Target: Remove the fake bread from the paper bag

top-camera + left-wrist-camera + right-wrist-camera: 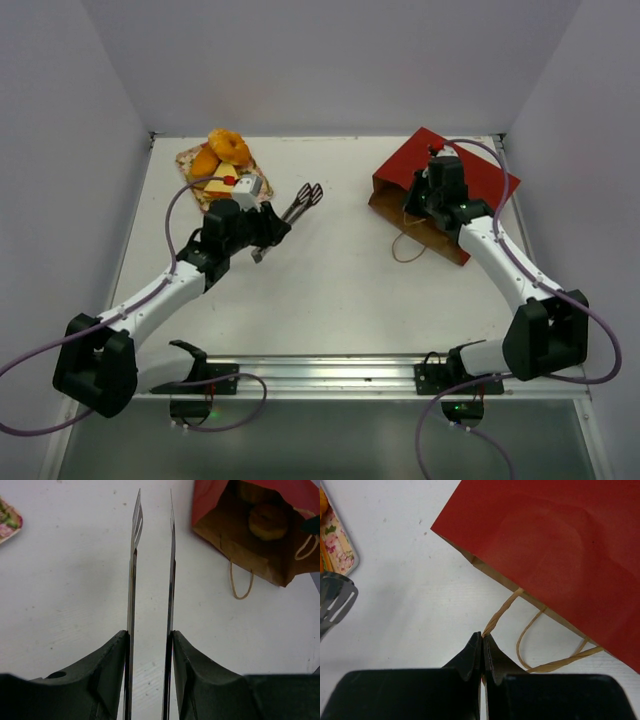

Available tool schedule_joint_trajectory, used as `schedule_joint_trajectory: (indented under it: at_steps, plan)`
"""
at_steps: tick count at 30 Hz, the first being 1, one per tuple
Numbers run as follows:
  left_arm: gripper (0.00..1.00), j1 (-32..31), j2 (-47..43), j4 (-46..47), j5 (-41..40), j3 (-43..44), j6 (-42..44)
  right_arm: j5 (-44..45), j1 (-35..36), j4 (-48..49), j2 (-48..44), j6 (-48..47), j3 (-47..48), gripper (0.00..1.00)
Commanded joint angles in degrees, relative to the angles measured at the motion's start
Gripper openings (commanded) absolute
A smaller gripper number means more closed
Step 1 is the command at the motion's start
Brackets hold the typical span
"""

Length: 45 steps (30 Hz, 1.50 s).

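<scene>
The dark-red paper bag lies flat at the back right, its brown mouth facing left. My right gripper is shut on one cord handle at the mouth; the bag's red side fills the upper right of the right wrist view. In the left wrist view a tan roll sits inside the bag. My left gripper holds metal tongs, whose arms stand slightly apart, empty, pointing towards the bag. A ring doughnut, an orange bun and a yellow wedge rest on the floral tray.
The tray stands at the back left, just behind the left gripper; its corner shows in both wrist views. A second cord handle lies loose on the table in front of the bag. Grey walls close in the table's sides and back.
</scene>
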Motion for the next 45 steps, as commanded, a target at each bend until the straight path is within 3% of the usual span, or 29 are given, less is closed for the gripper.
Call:
schedule_joint_trajectory:
  at_steps: [1,8,13,19,33,45]
  plan:
    - [0.44,-3.51,1.05,8.45,-2.34,-0.39,1.34,-1.03,-0.20,-1.04,-2.78,-1.52,-0.27,0.00]
    - [0.43,-15.27,4.47,13.35,-12.09,-4.07,3.36,-0.86,-0.20,-1.57,-3.57,-1.96,-0.18,0.00]
    - [0.44,-19.68,7.89,18.55,-18.33,-9.35,0.38,-1.21,-0.20,-1.66,-4.09,-1.96,-0.36,0.00]
    - [0.44,-26.18,8.70,18.12,-29.50,-10.68,-0.06,-0.51,-0.20,-2.10,-4.97,-2.48,-0.62,0.00]
    - [0.44,-35.15,17.92,19.17,-43.65,-10.76,-1.65,0.28,-0.20,-1.83,-6.03,-2.66,-1.59,0.00]
    - [0.44,-37.00,28.38,17.59,-44.36,-6.46,-4.98,1.16,-0.20,-2.10,-7.08,-2.49,-2.03,0.00]
